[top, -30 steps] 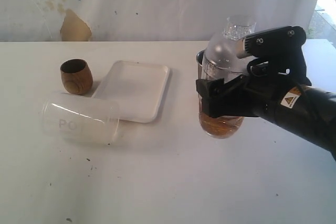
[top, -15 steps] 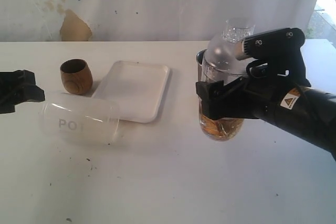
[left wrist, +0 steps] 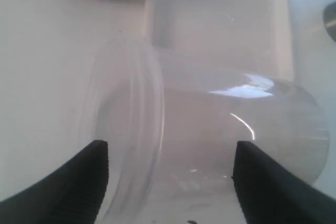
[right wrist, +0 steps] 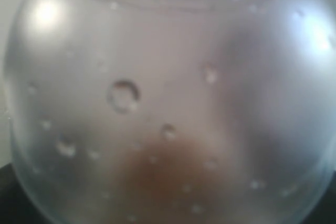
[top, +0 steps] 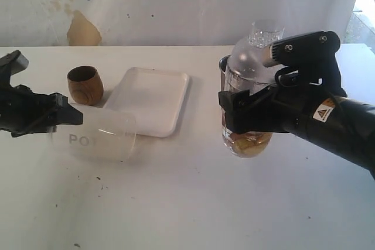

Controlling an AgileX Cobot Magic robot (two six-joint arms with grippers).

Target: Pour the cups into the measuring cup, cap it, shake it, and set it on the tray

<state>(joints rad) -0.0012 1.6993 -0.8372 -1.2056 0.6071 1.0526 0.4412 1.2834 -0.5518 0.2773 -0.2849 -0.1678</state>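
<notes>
So: the right gripper (top: 243,115) is clamped round the measuring cup (top: 249,68) at mid-body. The cup is upright, held high over the table (top: 187,203), well to the right of the tray (top: 149,100). Brown contents (top: 249,143) sit in its rounded bottom, w/ droplets on the wall in the right wrist view. The steel tumbler (top: 224,65) peeks out just behind it. The wooden cup (top: 85,85) stands upright near the tray's left edge.

The left gripper (left wrist: 170,150) is spread wide & holds nothing. Its fingers (left wrist: 79,182) are right at the frosted jug (top: 96,139), which lies on its side just in front of the wooden cup. Can't tell if a finger touches it yet.

My read: pouring looks done and capping is the step in hand, w/ the jug prob. meant as the cap.

To do it well:
- Centre the jaws on the jug's body before closing, since a round wall lying down can roll or squirt out.
- Squeeze lightly; thin plastic prob. flexes.
- Lift straight up, clear of the wooden cup.
- Right side: hold the measuring cup upright & steady so nothing slops.
- Line the jug's mouth up over the cup's top first, then lower slowly, no side push.
</notes>
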